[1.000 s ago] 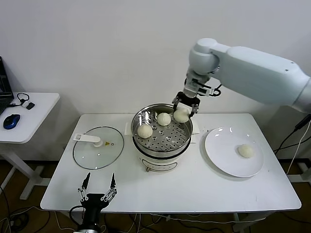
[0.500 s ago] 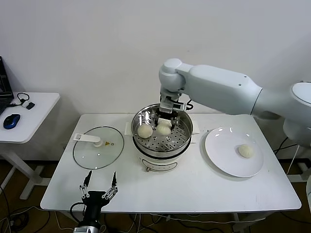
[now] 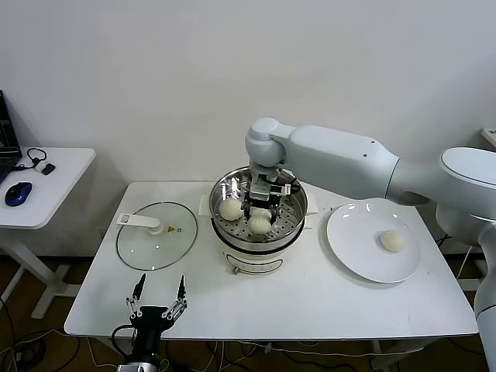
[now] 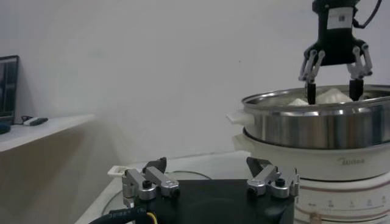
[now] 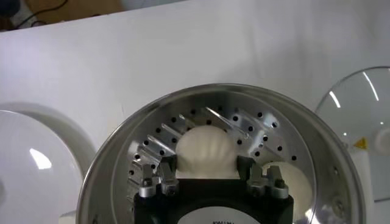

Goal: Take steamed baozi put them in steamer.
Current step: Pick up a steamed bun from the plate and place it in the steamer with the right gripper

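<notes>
The steel steamer (image 3: 232, 246) stands mid-table on its white base. My right gripper (image 3: 260, 211) reaches down into it, shut on a white baozi (image 3: 260, 224) just above the perforated tray. In the right wrist view that baozi (image 5: 207, 148) sits between both fingers (image 5: 167, 168). A second baozi (image 3: 230, 209) lies on the tray's left, and another baozi (image 5: 291, 180) shows partly beside the held one. One baozi (image 3: 391, 241) rests on the white plate (image 3: 364, 260). My left gripper (image 3: 158, 299) waits open at the table's front edge, holding nothing.
A round glass lid (image 3: 155, 236) with a white handle lies left of the steamer. A small side table (image 3: 46, 194) with a blue mouse (image 3: 17, 194) stands farther left. From the left wrist, the steamer (image 4: 317, 131) rises ahead with the right gripper (image 4: 334, 91) above it.
My right gripper has carried the baozi from over the steamer's back right rim leftward and down into the pot, near the tray's front. The left arm has stayed put.
</notes>
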### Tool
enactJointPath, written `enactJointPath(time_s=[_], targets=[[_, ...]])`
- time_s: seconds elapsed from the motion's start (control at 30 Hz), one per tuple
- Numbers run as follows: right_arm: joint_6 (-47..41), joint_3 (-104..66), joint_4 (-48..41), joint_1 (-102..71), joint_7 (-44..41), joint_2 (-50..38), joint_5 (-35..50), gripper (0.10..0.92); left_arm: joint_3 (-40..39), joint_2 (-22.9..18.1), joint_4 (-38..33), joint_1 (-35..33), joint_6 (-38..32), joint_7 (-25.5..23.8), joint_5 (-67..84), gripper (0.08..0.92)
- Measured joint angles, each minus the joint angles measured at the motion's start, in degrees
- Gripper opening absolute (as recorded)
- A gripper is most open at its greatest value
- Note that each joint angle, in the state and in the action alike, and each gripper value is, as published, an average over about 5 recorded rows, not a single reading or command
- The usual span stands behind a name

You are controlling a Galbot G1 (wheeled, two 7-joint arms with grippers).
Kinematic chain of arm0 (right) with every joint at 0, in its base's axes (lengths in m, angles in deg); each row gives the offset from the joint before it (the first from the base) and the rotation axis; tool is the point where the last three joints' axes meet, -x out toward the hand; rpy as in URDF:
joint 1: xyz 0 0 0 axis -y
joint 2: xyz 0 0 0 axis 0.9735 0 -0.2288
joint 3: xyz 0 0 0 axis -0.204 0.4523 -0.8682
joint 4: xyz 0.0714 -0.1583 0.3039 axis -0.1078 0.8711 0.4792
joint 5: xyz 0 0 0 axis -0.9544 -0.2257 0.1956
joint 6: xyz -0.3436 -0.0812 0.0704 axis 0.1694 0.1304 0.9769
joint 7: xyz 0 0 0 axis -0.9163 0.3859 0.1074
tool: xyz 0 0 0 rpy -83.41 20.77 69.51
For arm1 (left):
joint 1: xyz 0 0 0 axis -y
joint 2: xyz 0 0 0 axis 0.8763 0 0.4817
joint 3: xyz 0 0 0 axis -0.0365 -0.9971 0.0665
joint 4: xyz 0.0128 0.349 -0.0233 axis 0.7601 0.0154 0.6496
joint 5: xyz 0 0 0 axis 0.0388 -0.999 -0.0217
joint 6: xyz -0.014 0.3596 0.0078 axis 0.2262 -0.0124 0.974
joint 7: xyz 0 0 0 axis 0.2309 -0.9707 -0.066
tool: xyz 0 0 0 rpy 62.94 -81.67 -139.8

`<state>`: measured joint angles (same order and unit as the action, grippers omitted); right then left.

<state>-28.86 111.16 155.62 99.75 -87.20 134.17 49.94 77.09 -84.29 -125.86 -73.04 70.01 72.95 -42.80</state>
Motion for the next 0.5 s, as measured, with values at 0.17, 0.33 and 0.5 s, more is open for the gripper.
enactJointPath(time_s=[0.17, 0.33, 0.5], targets=[[-0.02, 0.41, 0.6, -0.89, 0.01, -0.15, -0.34, 0.645, 0.03, 0.0, 0.0, 0.01, -0.02, 0.01, 0.05, 0.823], [0.02, 0.76, 0.88, -1.27, 0.08, -0.22, -0.52, 0.645, -0.03, -0.01, 0.0, 0.05, -0.04, 0.01, 0.07, 0.823], [0.14, 0.83, 1.0, -1.66, 0.35, -0.23, -0.68, 0.663, -0.07, -0.04, 0.01, 0.1, -0.04, 0.04, 0.07, 0.823]])
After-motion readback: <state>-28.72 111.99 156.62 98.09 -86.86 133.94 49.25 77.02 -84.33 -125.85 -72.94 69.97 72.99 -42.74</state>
